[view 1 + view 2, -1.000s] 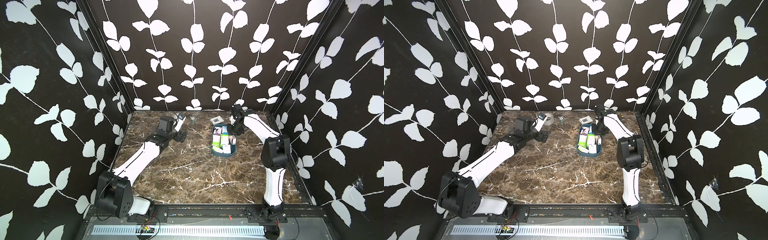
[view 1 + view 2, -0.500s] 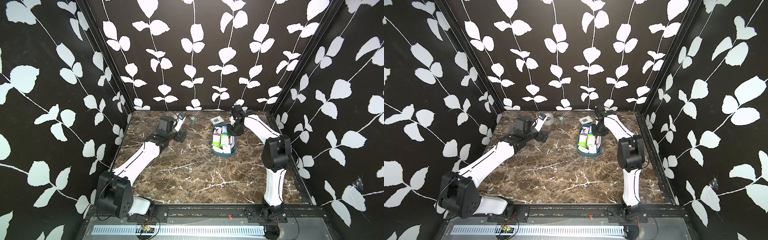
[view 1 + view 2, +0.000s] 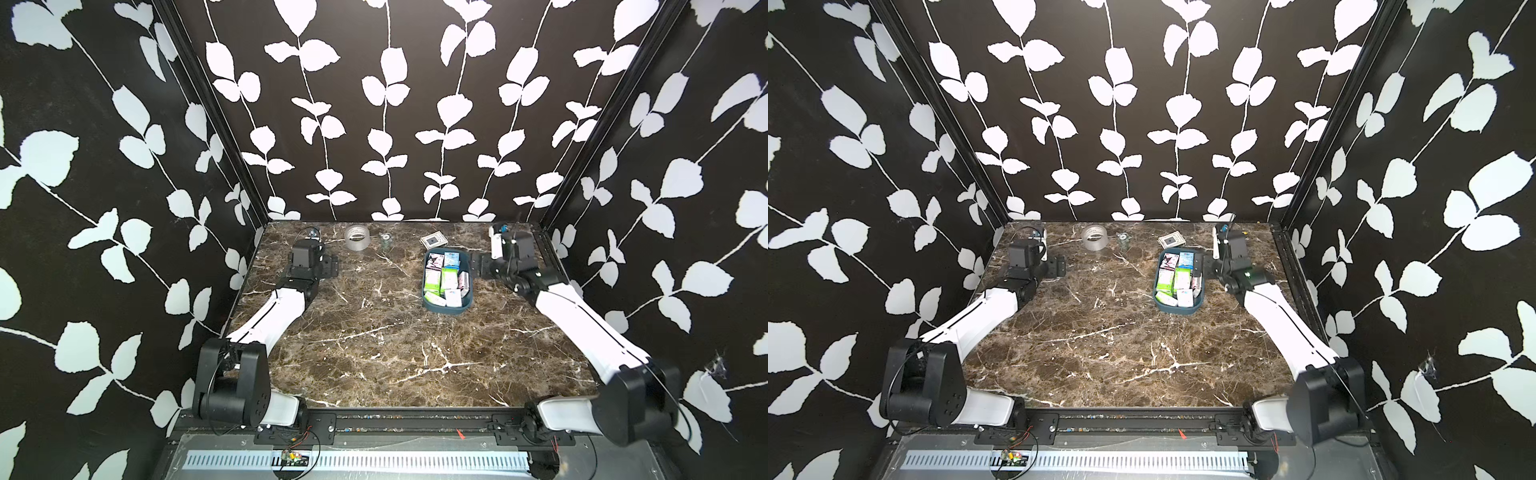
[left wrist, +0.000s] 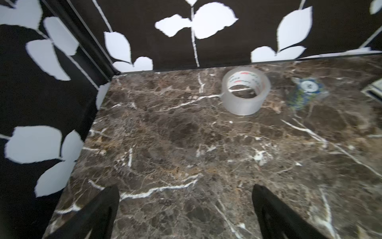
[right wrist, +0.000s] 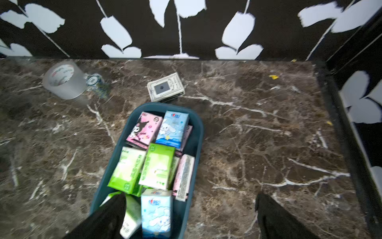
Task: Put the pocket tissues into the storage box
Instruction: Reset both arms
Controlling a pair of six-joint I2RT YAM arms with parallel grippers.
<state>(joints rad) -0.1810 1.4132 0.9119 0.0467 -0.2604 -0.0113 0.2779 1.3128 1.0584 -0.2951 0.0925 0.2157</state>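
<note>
Several pocket tissues (image 5: 157, 165) fill storage box (image 3: 446, 308), lengthwise toward back wall (image 3: 386, 124).

Packs in the box, the rest along the back edge.

The pocket tissues (image 3: 446, 276) lie piled in the storage box (image 3: 446, 310), which sits right of centre toward the back of the worktop (image 3: 374, 353). Just behind the box lies a flat packet (image 3: 433, 240). To its left, along the back edge, sits a small wrapped item (image 3: 386, 239), then a tape roll (image 3: 356, 239) beyond it.
</note>
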